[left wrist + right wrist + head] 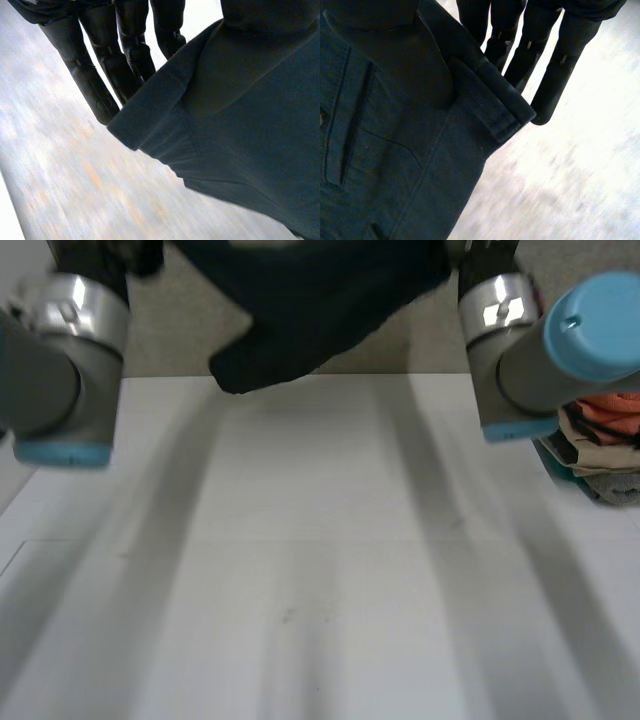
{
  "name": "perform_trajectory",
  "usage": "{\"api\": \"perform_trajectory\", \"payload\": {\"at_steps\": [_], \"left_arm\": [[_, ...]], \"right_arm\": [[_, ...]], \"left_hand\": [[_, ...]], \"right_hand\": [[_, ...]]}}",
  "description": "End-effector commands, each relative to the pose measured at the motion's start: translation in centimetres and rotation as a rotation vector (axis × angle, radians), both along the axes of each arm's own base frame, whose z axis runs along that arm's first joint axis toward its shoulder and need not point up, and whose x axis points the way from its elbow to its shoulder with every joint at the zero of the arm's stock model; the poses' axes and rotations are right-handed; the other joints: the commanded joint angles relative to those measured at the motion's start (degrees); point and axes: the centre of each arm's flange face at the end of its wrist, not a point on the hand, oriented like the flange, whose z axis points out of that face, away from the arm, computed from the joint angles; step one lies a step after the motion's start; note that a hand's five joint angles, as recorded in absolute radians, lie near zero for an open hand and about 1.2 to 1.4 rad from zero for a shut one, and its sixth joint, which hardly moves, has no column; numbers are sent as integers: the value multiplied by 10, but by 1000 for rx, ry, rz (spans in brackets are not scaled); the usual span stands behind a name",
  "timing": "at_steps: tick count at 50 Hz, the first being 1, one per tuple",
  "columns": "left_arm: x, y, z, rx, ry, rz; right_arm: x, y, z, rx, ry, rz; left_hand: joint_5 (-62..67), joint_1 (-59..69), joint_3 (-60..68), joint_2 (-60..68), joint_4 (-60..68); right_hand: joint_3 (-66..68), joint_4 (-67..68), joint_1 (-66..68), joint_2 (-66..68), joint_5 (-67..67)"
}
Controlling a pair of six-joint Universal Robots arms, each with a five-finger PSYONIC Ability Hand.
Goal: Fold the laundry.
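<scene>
Pinching the waistband of the dark trousers [320, 310] between thumb and straight fingers, the left hand [125, 55] and right hand [545, 60] hold them hanging above the far edge of the white table [320, 570], probably so they can be spread flat for folding.
</scene>
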Motion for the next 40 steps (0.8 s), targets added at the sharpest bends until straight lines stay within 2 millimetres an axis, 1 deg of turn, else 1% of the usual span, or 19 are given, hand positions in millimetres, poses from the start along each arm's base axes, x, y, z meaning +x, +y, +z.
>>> {"api": "perform_trajectory", "payload": {"at_steps": [1,3,4,7,9,11,14,15,17,18,21,22,25,26,30,33,37,38,40], "left_arm": [[-3,23,-116,308,-178,0],[-3,36,-147,385,-248,-5],[-2,41,-157,412,-272,-6],[1,62,-180,498,-349,-15],[3,75,-187,539,-384,-23],[8,92,-190,593,-426,-30],[13,107,-189,641,-464,-32],[18,117,-184,667,-487,-31],[22,126,-178,693,-509,-29],[27,137,-173,723,-541,-32],[32,158,-166,774,-601,-44],[36,173,-161,812,-647,-58],[42,196,-157,880,-720,-87],[46,211,-155,929,-766,-111],[54,240,-151,1050,-862,-157],[53,242,-150,1059,-871,-166],[50,227,-149,1014,-836,-134],[49,216,-148,984,-809,-107],[46,204,-145,943,-774,-87]], "right_arm": [[-1,-3,-111,298,186,-4],[-3,5,-142,370,268,-12],[-4,8,-152,393,295,-15],[-14,20,-179,473,402,-37],[-19,27,-187,506,447,-41],[-27,39,-190,550,503,-37],[-33,57,-190,595,571,-15],[-37,68,-187,617,618,0],[-41,79,-183,633,664,6],[-44,84,-180,644,686,6],[-56,109,-169,695,790,10],[-62,122,-165,734,848,12],[-74,143,-161,806,941,17],[-84,159,-161,879,1017,27],[-105,190,-158,1019,1172,61],[-105,192,-157,988,1166,69],[-102,191,-161,953,1110,76],[-100,190,-163,948,1094,75],[-99,190,-165,946,1083,72]], "left_hand": [[122,135,115,113,112],[122,135,115,113,112],[122,135,115,113,112],[122,135,115,113,112],[122,135,115,113,112],[122,135,115,113,112],[122,135,115,113,112],[122,135,115,113,112],[122,135,115,113,112],[122,135,115,113,112],[122,135,115,113,112],[122,135,115,113,112],[122,135,115,113,112],[122,135,115,113,112],[122,135,115,113,112],[122,135,115,113,112],[-309,-296,-316,-318,-319],[-557,-544,-563,-565,-566],[-578,-565,-585,-587,-588]], "right_hand": [[116,112,148,122,124],[116,112,148,122,124],[116,112,148,122,124],[116,112,148,122,124],[116,112,148,122,124],[116,112,148,122,124],[116,112,148,122,124],[116,112,148,122,124],[116,112,148,122,124],[116,112,148,122,124],[116,112,148,122,124],[116,112,148,122,124],[116,112,148,122,124],[116,112,148,122,124],[116,112,148,122,124],[116,112,148,122,124],[116,112,148,122,124],[116,112,148,122,124],[116,112,148,122,124]]}}
